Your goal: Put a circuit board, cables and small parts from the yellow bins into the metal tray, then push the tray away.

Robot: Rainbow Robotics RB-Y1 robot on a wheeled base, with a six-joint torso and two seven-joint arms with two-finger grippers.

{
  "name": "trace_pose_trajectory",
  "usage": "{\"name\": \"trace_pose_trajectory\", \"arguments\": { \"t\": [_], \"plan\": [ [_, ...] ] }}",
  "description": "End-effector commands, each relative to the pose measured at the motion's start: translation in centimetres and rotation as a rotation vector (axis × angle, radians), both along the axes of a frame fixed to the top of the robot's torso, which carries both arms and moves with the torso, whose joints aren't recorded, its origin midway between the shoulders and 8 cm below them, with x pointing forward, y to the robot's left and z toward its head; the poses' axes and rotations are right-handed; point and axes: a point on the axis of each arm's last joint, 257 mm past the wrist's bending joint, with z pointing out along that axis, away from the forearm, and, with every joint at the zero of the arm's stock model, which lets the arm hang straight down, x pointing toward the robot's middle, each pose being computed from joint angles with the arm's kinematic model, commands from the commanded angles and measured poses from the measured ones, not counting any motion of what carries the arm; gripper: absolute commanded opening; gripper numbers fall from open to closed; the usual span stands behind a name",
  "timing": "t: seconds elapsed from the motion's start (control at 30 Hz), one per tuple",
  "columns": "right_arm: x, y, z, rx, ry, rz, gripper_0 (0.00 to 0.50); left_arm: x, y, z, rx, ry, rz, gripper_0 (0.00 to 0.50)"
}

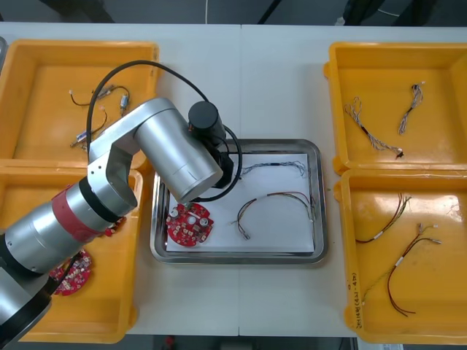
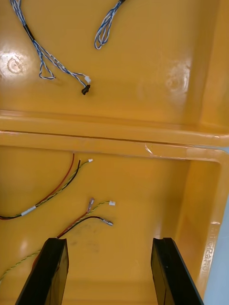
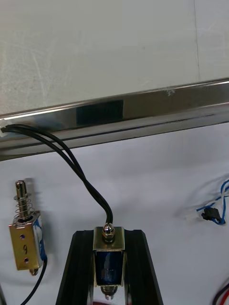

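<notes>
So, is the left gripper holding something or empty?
Holding: the left gripper is shut on a small metal part over the metal tray.

Board point(image 1: 189, 224), cables point(image 1: 281, 195), small metal part point(image 3: 26, 236) in tray point(image 1: 237, 257).

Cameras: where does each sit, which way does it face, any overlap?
Front view: above the arms, looking steeply down at the table; left arm over the metal tray between yellow bins.
Left wrist view: low above the tray, facing down at its floor and rim; left gripper shut on a small metal part.
Right wrist view: above the right-side bins; right gripper open over red and yellow cables.
Shared: front and left wrist both show the tray; front and right wrist, those cables.
</notes>
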Motion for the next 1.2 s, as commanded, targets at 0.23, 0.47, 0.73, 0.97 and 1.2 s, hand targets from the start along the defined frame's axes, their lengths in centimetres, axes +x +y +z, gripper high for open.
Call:
{"name": "trace_pose_trajectory", "arguments": {
  "t": [0.23,0.47,0.73,0.97,1.2],
  "plan": [
    [-0.6,-0.4,-0.6,0.124,-0.007,-0.146,0.500,-1.2,-2.5,-0.9,-0.083,0.013,0.054,0.320],
    [-0.8,0.4,-1.4,0.135,0.014,-0.131,0.500,-1.2,-2.7,-0.7,-0.094,0.008,0.066,0.500],
    [-0.9,0.6,-1.6,0.131,0.022,-0.117,0.500,-1.3,-2.2,1.7,-0.107,-0.023,0.084,0.500],
    [-0.8,0.3,-1.5,0.125,0.018,-0.127,0.500,-2.0,0.2,5.0,-0.112,-0.021,0.118,0.500],
    [-0.8,-0.1,-1.6,0.112,0.017,-0.141,0.500,-2.5,2.9,8.7,-0.142,-0.019,0.146,0.500]
  ]
}}
